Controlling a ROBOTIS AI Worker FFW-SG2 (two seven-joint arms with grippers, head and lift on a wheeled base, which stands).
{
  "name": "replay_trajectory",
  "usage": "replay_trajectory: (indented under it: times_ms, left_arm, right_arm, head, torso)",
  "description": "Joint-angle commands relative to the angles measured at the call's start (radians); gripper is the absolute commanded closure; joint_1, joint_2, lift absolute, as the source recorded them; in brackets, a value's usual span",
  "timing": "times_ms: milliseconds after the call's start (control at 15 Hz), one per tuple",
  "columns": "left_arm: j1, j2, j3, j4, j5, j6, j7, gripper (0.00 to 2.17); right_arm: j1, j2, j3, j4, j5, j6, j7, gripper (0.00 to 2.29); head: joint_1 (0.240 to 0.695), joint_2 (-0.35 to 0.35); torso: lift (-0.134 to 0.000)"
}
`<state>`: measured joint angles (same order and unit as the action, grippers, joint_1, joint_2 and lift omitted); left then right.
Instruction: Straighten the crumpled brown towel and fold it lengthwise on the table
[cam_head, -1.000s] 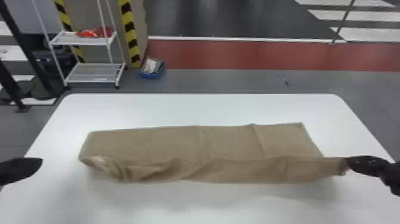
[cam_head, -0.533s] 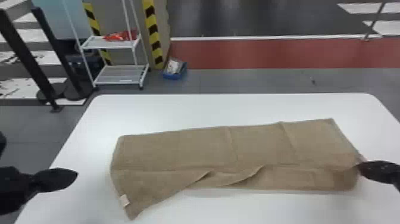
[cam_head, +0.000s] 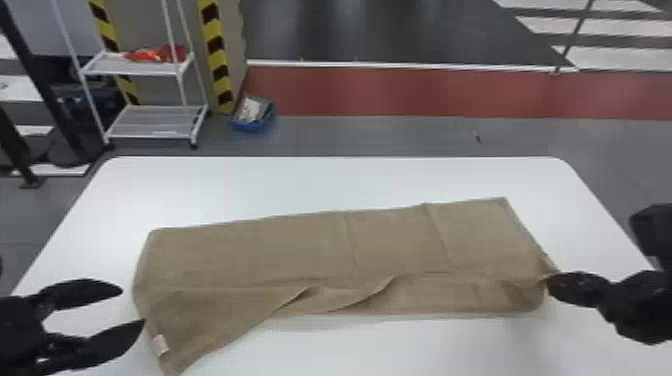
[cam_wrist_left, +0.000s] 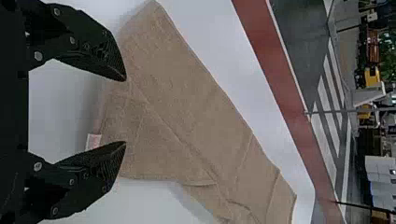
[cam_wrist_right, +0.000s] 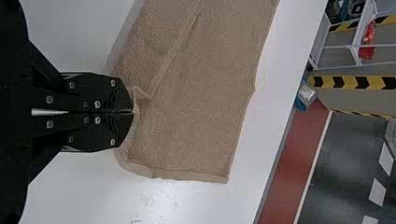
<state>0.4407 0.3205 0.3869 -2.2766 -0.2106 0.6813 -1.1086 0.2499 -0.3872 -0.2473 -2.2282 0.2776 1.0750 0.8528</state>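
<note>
From the head view, the brown towel (cam_head: 280, 255) lies on my white table (cam_head: 350, 180) with its long axis running left to right, the right end angled slightly away from me. Its near left corner, marked by a pale tag (cam_head: 160, 344), sits just to the right of my left gripper (cam_head: 133, 306), whose fingers stand well spread. That makes my left arm much the nearer one for that corner. My right gripper (cam_head: 550, 284) is at the towel's right end, beside the near edge, where the upper layer ripples.

In the left wrist view, the cloth's left end extends past my parted fingers (cam_wrist_left: 100, 51), with the tag just beside one of them. They pinch nothing; whether a tip brushes the cloth I cannot tell. The next move, I judge, is a short reach to that corner, closing on the loose layer (catching the layer beneath would spoil the fold).

In the right wrist view, my fingers (cam_wrist_right: 116, 93) are pressed together on a bit of the towel's edge. I'd keep that pinch as the anchor while the left side is squared up.
</note>
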Motion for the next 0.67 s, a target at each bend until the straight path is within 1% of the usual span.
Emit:
replay_trajectory:
  times_ms: [0,133,200,267,333,400,467,600]
  left_arm:
    - [0.019,-0.041,-0.033,-0.038,-0.001,-0.001,0.009,0.27]
    - [0.084,-0.093,-0.043,-0.112,-0.021,0.014,0.019,0.27]
    - [0.116,-0.120,-0.049,-0.141,-0.036,0.024,0.033,0.27]
    - [0.147,-0.140,-0.071,-0.158,-0.078,0.024,0.038,0.27]
    - [0.153,-0.144,-0.094,-0.158,-0.115,0.024,0.036,0.27]
    - [0.153,-0.149,-0.112,-0.150,-0.131,0.027,0.038,0.28]
    - [0.153,-0.150,-0.128,-0.146,-0.138,0.027,0.038,0.32]
    - [0.125,-0.150,-0.168,-0.104,-0.168,0.030,0.052,0.35]
  right_arm:
    - [0.009,0.013,-0.007,0.001,-0.001,0.001,0.006,1.36]
    - [0.031,0.025,-0.024,0.001,-0.011,0.029,0.005,1.36]
    - [0.049,0.034,-0.032,-0.002,-0.014,0.032,0.000,1.36]
    - [0.071,0.048,-0.038,-0.004,-0.015,0.035,-0.006,1.36]
    - [0.078,0.054,-0.040,-0.002,-0.017,0.035,-0.006,1.36]
    - [0.085,0.064,-0.044,0.001,-0.017,0.032,-0.009,1.37]
    - [0.088,0.070,-0.053,-0.001,-0.020,0.029,-0.011,1.37]
    - [0.088,0.067,-0.070,-0.007,-0.031,0.029,-0.012,1.36]
  head:
    - [0.695,-0.070]
    - [0.695,-0.095]
    - [0.695,-0.122]
    - [0.695,-0.137]
    - [0.695,-0.148]
    - [0.695,-0.162]
    - [0.695,-0.173]
    - [0.695,-0.189]
  torso:
    - [-0.124]
    - [-0.124]
    - [-0.124]
    - [-0.124]
    - [-0.124]
    - [-0.124]
    - [-0.124]
    - [-0.124]
